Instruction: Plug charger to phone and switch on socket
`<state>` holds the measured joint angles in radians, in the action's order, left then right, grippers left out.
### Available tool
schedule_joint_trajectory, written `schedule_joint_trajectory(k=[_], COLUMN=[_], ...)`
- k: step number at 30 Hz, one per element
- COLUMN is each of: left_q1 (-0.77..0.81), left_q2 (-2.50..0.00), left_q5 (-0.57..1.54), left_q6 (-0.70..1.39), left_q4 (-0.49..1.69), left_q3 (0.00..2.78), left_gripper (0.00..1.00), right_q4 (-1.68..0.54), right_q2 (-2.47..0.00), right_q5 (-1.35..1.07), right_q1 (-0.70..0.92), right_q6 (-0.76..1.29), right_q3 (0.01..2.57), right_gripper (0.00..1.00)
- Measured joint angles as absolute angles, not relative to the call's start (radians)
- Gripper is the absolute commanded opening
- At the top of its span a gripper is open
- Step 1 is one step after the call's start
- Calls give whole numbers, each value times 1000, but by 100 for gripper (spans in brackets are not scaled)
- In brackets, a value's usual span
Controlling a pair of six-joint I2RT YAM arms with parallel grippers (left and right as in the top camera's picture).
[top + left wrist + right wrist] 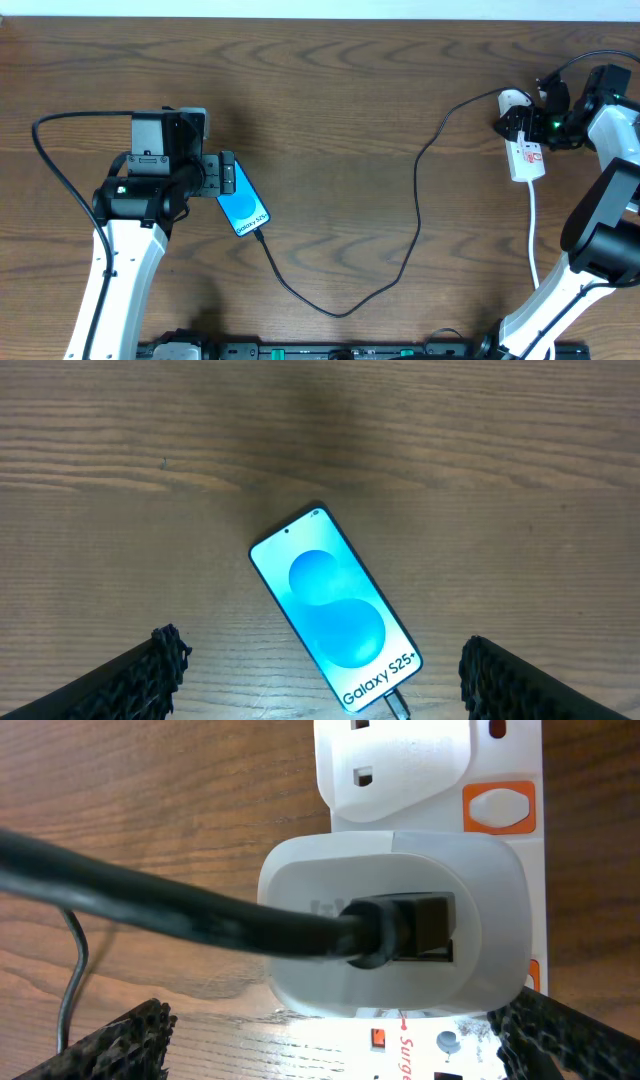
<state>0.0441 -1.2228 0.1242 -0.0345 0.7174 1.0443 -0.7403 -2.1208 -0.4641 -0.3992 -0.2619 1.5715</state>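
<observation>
The phone [243, 204] lies on the wood table with its blue screen up; it also shows in the left wrist view [335, 610]. The charger cable [400, 270] runs from the phone's lower end to the socket, and its small plug [398, 707] sits in the phone's port. My left gripper [320, 690] is open above the phone's "Galaxy" end, fingers wide on either side. The socket [525, 158] is a white strip at the far right. My right gripper [330, 1045] is open right over it, above a white adapter [395, 920] with the black cable in it.
An orange rocker switch [500, 805] sits on the strip beside the adapter, with an empty outlet [395, 765] above. The strip's white cord [533, 230] runs toward the front edge. The right arm's base stands at the front right.
</observation>
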Motion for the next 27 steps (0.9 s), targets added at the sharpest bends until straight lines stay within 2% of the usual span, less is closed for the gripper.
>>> schedule_joint_trajectory(k=[27], left_q1=[44], left_q2=[-1223], left_q5=[124], left_q6=[-35], left_q4=[717], left_q3=[1044], left_gripper=[90], right_q4=[-732], right_q2=[-2121], right_q5=[-479], right_q1=[-401], right_q6=[-253], right_q3=[1571], right_gripper=[99])
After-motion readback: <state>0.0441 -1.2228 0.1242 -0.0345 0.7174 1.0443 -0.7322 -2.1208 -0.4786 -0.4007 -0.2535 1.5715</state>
